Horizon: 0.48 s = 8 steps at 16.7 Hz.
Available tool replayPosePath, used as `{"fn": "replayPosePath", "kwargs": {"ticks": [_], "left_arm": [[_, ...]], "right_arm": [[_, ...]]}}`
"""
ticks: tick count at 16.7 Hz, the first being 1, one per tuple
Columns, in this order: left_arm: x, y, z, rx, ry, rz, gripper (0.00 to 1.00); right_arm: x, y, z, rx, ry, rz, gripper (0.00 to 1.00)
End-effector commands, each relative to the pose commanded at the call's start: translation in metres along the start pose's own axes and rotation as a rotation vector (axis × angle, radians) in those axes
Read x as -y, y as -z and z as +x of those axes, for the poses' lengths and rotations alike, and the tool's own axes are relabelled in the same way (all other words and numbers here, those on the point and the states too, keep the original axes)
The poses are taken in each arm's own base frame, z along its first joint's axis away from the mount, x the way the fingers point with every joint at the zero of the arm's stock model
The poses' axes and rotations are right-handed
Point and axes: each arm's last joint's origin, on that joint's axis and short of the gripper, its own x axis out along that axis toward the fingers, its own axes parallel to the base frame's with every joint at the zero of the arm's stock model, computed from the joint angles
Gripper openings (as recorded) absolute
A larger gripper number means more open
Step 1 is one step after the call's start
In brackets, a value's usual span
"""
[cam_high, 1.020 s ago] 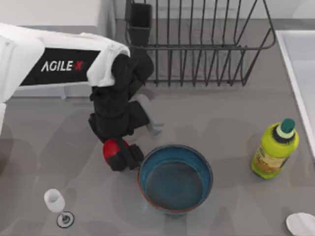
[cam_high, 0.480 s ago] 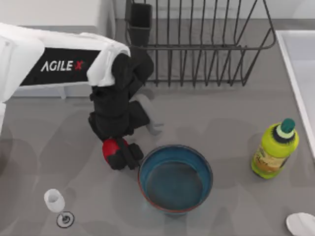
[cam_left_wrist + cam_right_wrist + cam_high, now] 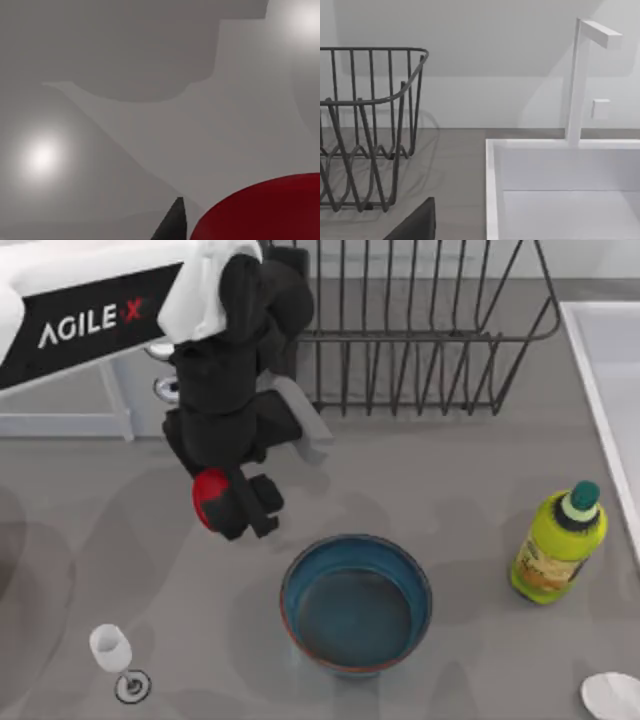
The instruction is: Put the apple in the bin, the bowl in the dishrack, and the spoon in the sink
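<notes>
Grey table (image 3: 480,470); bowl (image 3: 356,603) empty; left tool (image 3: 228,502) clamped on apple (image 3: 210,494).

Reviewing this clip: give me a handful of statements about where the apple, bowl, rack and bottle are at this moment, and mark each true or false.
1. The left gripper is shut on the apple. True.
2. The bowl already sits inside the dishrack. False: it stands on the table in front of the rack, with nothing in it.
3. A green bottle stands upright near the sink, on the table's right side. True.
4. The stemmed glass lies tipped over in the bowl. False: it stands upright on the table, left of the bowl and apart from it.
5. The apple rests on the table beside the bowl. False: the gripper holds it, up and left of the bowl.
</notes>
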Motion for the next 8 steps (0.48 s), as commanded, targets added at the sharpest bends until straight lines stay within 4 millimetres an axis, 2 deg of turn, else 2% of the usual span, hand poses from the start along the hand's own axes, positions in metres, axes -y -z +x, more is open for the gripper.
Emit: {"fn": "replayPosePath", "kwargs": {"ticks": [2, 3, 8], "left_arm": [[0.001, 0.003, -0.020, 0.020, -0.013, -0.004, 0.00], [0.001, 0.004, -0.023, 0.024, -0.015, -0.005, 0.00], [0.000, 0.005, -0.021, 0.024, -0.012, -0.016, 0.00]], "right_arm": [[0.000, 0.000, 0.000, 0.000, 0.000, 0.000, 1.00], [0.000, 0.000, 0.000, 0.000, 0.000, 0.000, 1.00], [0.000, 0.000, 0.000, 0.000, 0.000, 0.000, 1.00]]}}
